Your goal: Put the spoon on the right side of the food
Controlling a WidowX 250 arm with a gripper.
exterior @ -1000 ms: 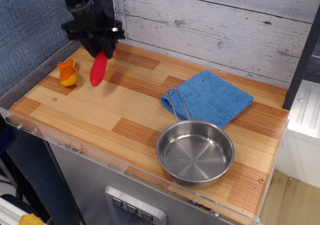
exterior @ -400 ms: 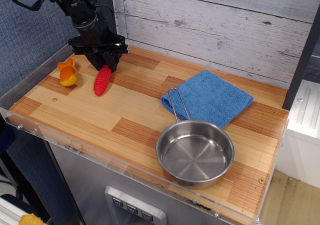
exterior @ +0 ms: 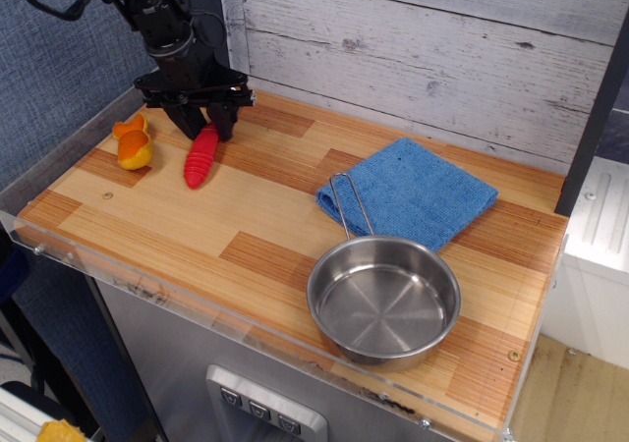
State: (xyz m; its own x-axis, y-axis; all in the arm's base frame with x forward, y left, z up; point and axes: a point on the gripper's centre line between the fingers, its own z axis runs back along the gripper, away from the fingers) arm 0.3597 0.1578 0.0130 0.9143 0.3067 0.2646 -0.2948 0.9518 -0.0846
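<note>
Lying flat on the wooden table top (exterior: 246, 216), the spoon (exterior: 200, 155) shows only its thick red plastic handle, which is ribbed and rounded at the near end; the metal bowl is hidden under the gripper (exterior: 203, 126) at the far end. The handle points toward the front edge of the table, slightly tilted to the left. Just beside it on the left, not touching, sits the food (exterior: 133, 144), a small lumpy piece in orange and yellow with a soft rounded shape. The gripper is black and hangs directly over the far end of the spoon, with its two fingers spread apart on either side of the handle; they seem not to press on it, though the contact is hard to judge from this view. The table surface is made of planks in light and darker brown with visible grain, and a clear plastic rim runs along its edges. Well apart on the right lies a blue cloth (exterior: 413, 192), folded, with a soft towel texture. In front of the cloth stands a round steel pot (exterior: 383, 300), shiny and shallow, whose thin wire handle rests on the corner of the cloth. Behind the table is a wall (exterior: 423, 49) of whitewashed rough boards.
</note>
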